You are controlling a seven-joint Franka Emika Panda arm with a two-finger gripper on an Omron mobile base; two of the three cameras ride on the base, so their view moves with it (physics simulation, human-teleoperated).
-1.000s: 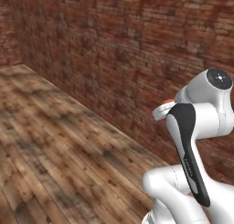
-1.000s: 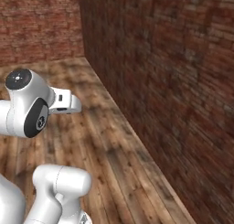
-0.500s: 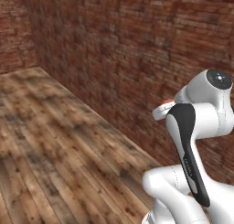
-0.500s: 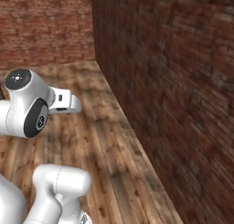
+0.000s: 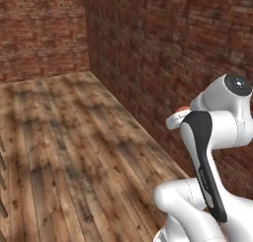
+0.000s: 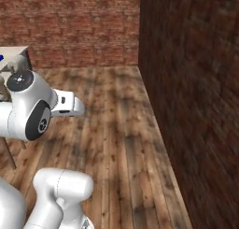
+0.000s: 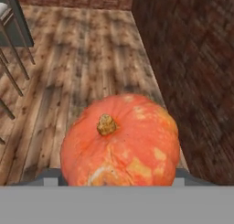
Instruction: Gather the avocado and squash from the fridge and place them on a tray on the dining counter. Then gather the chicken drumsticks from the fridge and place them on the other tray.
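brick walls and plank flooring are surrounding the robot. nearest, the gripper (image 7: 117, 179) is holding the round orange-red squash (image 7: 121, 138) with its tan stem, jaws spread wide and clamped on it, above the floor beside the wall. seemingly the carrying step is underway; next, reaching the blue tray on the dining counter.

No readable text, label or number appears anywhere.

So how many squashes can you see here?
1. The squash sits in the claw, close to the hand camera, stem facing it, above the wood floor beside the brick wall. Others may be out of frame.
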